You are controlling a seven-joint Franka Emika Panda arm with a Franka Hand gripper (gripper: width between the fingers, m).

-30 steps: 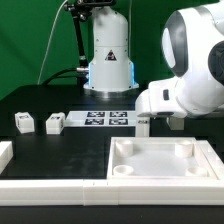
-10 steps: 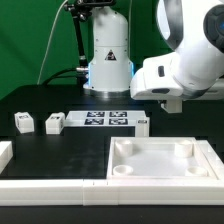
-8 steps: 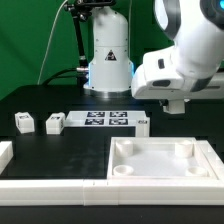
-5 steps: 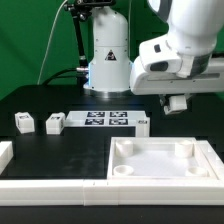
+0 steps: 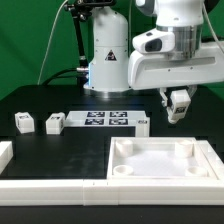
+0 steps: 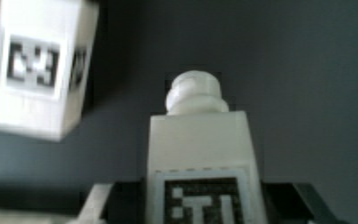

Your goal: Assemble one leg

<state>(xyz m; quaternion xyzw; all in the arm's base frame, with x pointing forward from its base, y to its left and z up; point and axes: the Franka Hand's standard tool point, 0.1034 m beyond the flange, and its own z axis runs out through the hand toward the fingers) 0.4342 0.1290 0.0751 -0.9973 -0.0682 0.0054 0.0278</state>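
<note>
One leg (image 6: 201, 140) is gripped in closed tool (image 5: 178, 108), held in air clear of black bench (image 5: 40, 100), nr white panel's (image 5: 150, 176) far edge. 2nd leg (image 5: 143, 124) is seen on bench, just beside marker board (image 5: 107, 119).

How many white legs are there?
4. The far-left leg and the leg beside it sit on the table, a third leg stands at the marker board's end toward the exterior view's right, a fourth leg hangs in the claw. Others might hide behind the arm.
</note>
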